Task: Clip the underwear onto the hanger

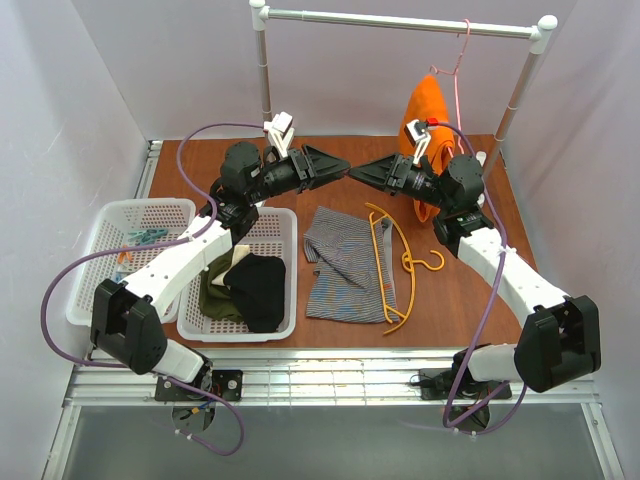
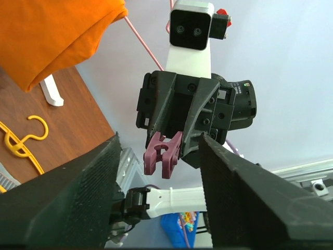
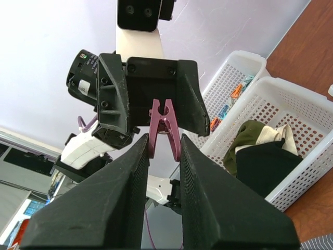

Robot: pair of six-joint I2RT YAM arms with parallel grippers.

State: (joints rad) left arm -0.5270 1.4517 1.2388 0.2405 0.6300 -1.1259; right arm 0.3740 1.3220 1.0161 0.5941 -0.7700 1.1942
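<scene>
Top external view: the left gripper (image 1: 338, 165) and the right gripper (image 1: 360, 170) face each other tip to tip above the back middle of the table (image 1: 460, 310), well above the cloth below. The underwear (image 1: 345, 262) lies spread flat on the table between the two arms, just right of the baskets (image 1: 285, 225). The hanger (image 1: 408, 262) lies flat along the underwear's right side, its long bar resting on the fabric and its hook out on bare wood to the right. Neither gripper touches either of them. In the right wrist view the right fingers (image 3: 114, 198) are drawn close together and pinch a maroon clip (image 3: 164, 125), which sticks out from their tips toward the left gripper. In the left wrist view the left fingers (image 2: 78, 198) stand wide apart with nothing between them; the clip shows beyond their tips, in line with the gap, and no contact with it can be seen. The nearer basket holds olive and black clothes (image 1: 245, 290); the farther one holds a few small coloured clips (image 1: 148, 236). At the back right an orange cloth (image 1: 425, 105) hangs from a pink hanger (image 1: 460, 70) on the rail (image 1: 400, 20).
</scene>
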